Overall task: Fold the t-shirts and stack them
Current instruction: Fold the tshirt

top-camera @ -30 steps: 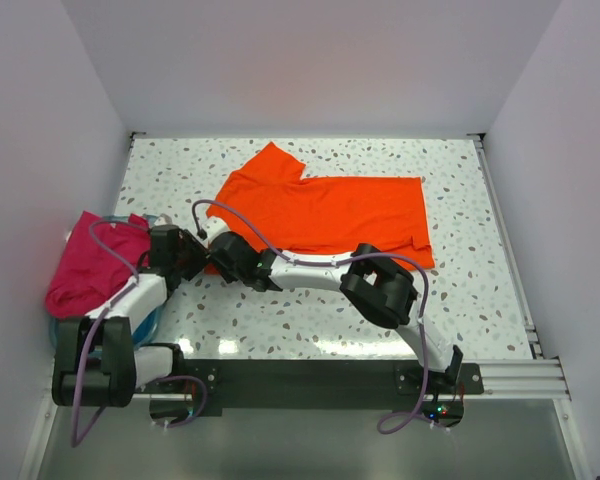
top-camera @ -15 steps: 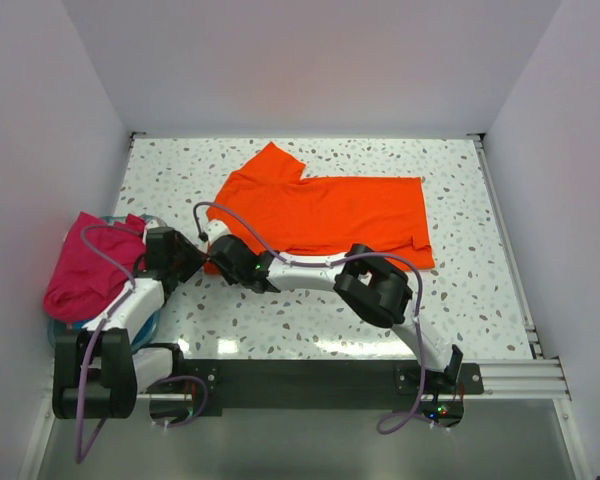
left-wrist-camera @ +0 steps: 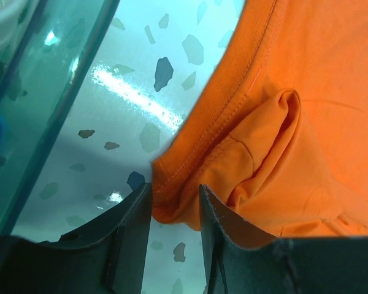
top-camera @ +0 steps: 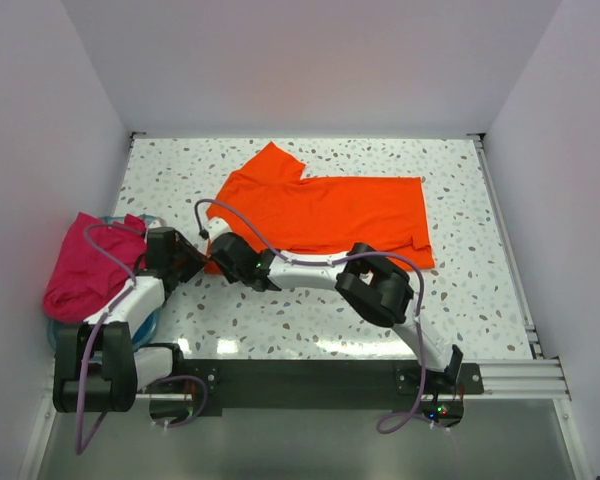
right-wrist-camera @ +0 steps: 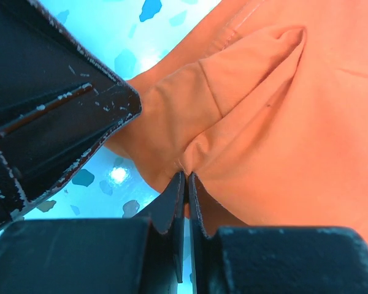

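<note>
Well, from the top camera the orange t-shirt lies spread flat on the speckled table, in the middle and a bit toward the far side. One sleeve sticks out at its far left. The pink t-shirt sits in a heap on the pale blue tub at the left edge, apart from the orange one. The left claw and the right claw meet at the near left corner of the orange t-shirt, just beside each other.

Next, the left wrist camera looks at that corner from close up. The left claw has its two dark fingers part open, with the stitched corner of the orange t-shirt lying loose between them. The cloth is bunched into a fold. The see-through side of the tub is on the left. The shiny table shows between tub and shirt.

Last, the right wrist camera shows the right claw almost fully closed, pinching a thin fold of the orange t-shirt. One big dark finger of the left claw is on the left, just beside the same corner.
</note>
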### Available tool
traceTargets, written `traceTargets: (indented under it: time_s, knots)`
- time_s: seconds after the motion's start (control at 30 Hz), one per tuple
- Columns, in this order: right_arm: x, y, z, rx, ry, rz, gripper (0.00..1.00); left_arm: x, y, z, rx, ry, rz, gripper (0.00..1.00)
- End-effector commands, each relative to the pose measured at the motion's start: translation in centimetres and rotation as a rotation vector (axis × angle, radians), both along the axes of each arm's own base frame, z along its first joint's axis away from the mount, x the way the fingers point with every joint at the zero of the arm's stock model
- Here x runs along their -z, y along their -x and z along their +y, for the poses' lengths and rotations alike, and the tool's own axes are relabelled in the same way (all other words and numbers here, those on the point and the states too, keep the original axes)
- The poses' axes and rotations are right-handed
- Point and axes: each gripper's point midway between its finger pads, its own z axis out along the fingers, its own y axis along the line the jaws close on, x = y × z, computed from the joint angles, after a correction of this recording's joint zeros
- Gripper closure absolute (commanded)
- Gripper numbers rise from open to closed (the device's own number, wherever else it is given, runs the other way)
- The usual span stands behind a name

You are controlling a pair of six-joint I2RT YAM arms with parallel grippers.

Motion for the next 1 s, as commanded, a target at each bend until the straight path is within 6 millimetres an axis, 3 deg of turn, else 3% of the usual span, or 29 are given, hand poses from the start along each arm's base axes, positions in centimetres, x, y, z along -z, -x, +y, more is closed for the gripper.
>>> traceTargets:
  time_s: [0.0,0.2,0.33,0.43,0.63,0.97]
  knots:
    - [-7.2,-1.9,1.1,0.023,-0.152,-0.053,0.96,-0.3,-0.5,0.6,-0.001,-0.013,-0.009,0.59]
    - [-8.4,-3.7,0.1,0.031,-0.161,-0.049,0.93,-0.4,-0.7,0.4,0.013,-0.01,-0.018,0.59]
    - [-7.8,-5.1,-0.5,0.029,-0.14,-0.04,0.92,-0.5,-0.9,0.3,0.022,-0.006,-0.023,0.6]
    - [-8.9,-6.8,-0.4,0.018,-0.15,-0.056,0.92,-0.5,-1.0,0.2,0.028,-0.006,-0.024,0.61]
    - [-9.2,-10.2,-0.7,-0.011,-0.13,-0.085,0.92,-0.2,-1.0,0.1,0.04,-0.004,-0.016,0.61]
    - [-7.1,-14.0,-2.0,-0.021,-0.05,-0.112,0.87,0.3,-1.0,-0.3,0.062,0.003,-0.005,0.62]
